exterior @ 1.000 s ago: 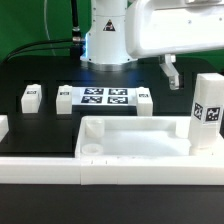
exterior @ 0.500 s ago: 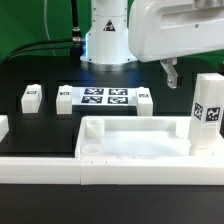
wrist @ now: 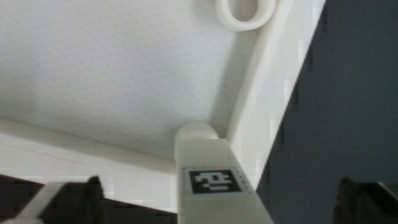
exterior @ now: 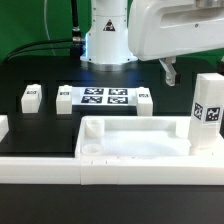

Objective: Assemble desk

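One black bench (exterior: 45, 128) carries everything, with the arm's white base (exterior: 105, 40) at its far side. A long low white rail (exterior: 110, 168) runs across the near edge. Just behind that rail lies the tabletop (exterior: 135, 140), a white tray with a raised rim, open side up. Beyond the tray the marker board (exterior: 105, 97) lies flat near the middle of the bench.

The upright leg (exterior: 207, 110) stands inside the tabletop's near corner on the exterior view's right, its tag facing the camera. In the wrist view it rises at a corner of the rim; whether it touches the rim cannot be told.

Three more legs lie flat. The far leg (exterior: 31, 97) is well toward the exterior view's left, the second leg (exterior: 65, 96) is just beside the marker board's left edge, and the third leg (exterior: 144, 97) is just beside its right edge.

The fingers (exterior: 168, 72) hang above the bench behind the upright leg, spread wide and gripping nothing. In the wrist view their dark tips stand on either side of that leg's top, clear of it.

A round socket (exterior: 90, 150) sits in the tray's near corner on the exterior view's left.
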